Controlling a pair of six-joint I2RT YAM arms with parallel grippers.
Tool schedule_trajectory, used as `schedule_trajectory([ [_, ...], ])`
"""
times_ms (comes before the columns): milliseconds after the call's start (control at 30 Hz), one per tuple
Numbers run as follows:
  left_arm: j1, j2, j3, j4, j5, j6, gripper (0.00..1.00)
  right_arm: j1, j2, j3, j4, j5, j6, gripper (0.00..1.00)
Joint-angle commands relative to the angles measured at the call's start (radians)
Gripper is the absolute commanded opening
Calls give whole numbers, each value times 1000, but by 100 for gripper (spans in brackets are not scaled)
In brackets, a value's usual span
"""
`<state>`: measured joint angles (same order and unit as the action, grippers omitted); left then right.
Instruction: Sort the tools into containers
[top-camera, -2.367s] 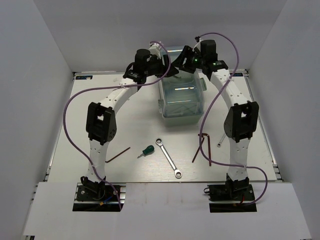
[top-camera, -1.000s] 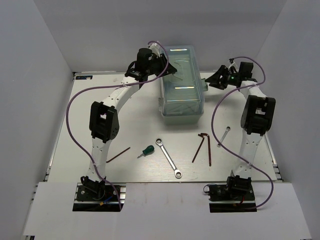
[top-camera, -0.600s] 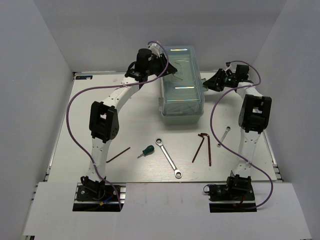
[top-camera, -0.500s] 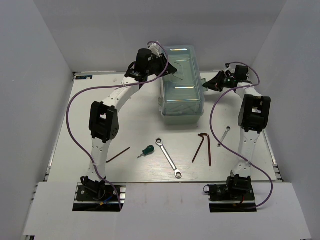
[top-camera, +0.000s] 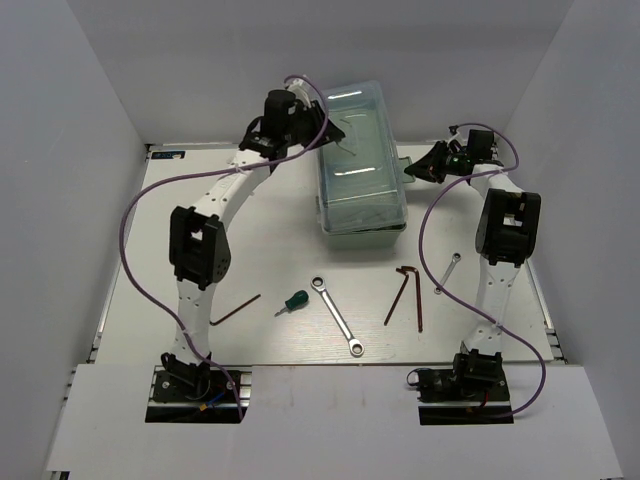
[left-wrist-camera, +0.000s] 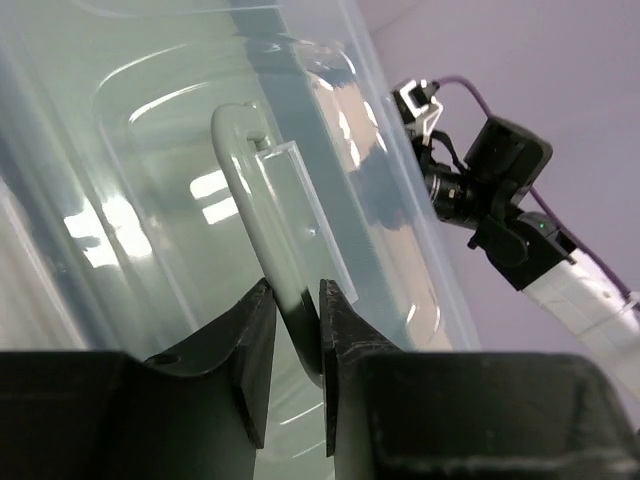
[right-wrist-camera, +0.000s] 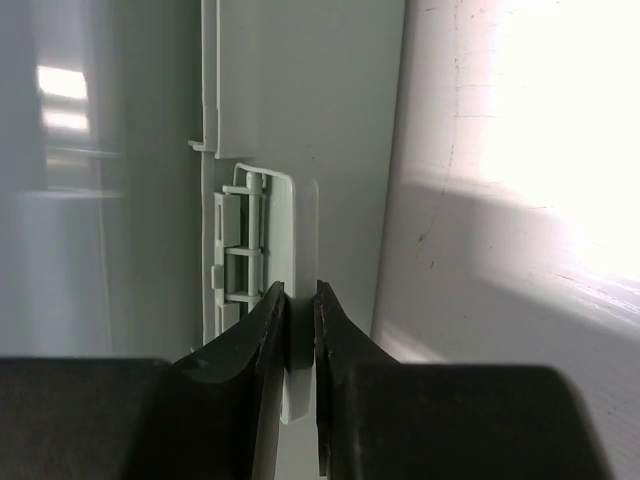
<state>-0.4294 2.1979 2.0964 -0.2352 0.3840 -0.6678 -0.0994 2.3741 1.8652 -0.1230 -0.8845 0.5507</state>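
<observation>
The pale mint-green toolbox (top-camera: 362, 185) with a translucent lid stands slightly open at the back middle; its containers show only dimly through the lid. My left gripper (top-camera: 322, 131) (left-wrist-camera: 297, 300) is shut on the lid's curved handle (left-wrist-camera: 252, 190). My right gripper (top-camera: 418, 170) (right-wrist-camera: 299, 295) is shut on the latch tab (right-wrist-camera: 272, 215) on the box's right side. Tools lie on the table: a long silver wrench (top-camera: 337, 316), a green-handled screwdriver (top-camera: 292, 301), a hex key (top-camera: 236, 309) at the left, hex keys (top-camera: 405, 292) at the right, and a short wrench (top-camera: 447, 272).
White walls close in the table (top-camera: 270, 240) on three sides. Purple cables loop from both arms. The right arm's elbow (top-camera: 506, 225) stands near the short wrench, and the left arm's elbow (top-camera: 196, 245) rises above the left hex key.
My right gripper came down from over the lid and closed on the side latch. My left arm shifted up and left with the handle, and the toolbox lid end rose slightly.
</observation>
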Motion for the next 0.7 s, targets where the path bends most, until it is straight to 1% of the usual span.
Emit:
schedule_trajectory([
  [0,69,-225,24,-10,-53,68,0,-11,-59,0,-21,76,-61,0],
  [100,101,-291,2,-30,-82,80,0,-14,-61,-8,-35,100,-72,0],
  [233,141,-326,2,-101,-126,120,0,-19,-64,-9,-47,121,-83,0],
  [300,153,-355,-19,-171,-175,157,0,-22,-70,-11,-50,122,-84,0],
  [333,164,-368,-35,-193,-221,174,0,-22,-73,-15,-53,125,-87,0],
  [433,188,-443,-162,-210,-298,220,0,-26,-81,-24,-58,134,-95,0],
  [467,189,-460,-230,-210,-312,234,0,-28,-81,-23,-63,134,-95,0],
  [533,213,-483,-274,-233,-365,243,0,-29,-82,-28,-63,136,-100,0],
  [667,222,-510,-373,-269,-434,283,0,-34,-98,-49,-61,136,-100,0],
])
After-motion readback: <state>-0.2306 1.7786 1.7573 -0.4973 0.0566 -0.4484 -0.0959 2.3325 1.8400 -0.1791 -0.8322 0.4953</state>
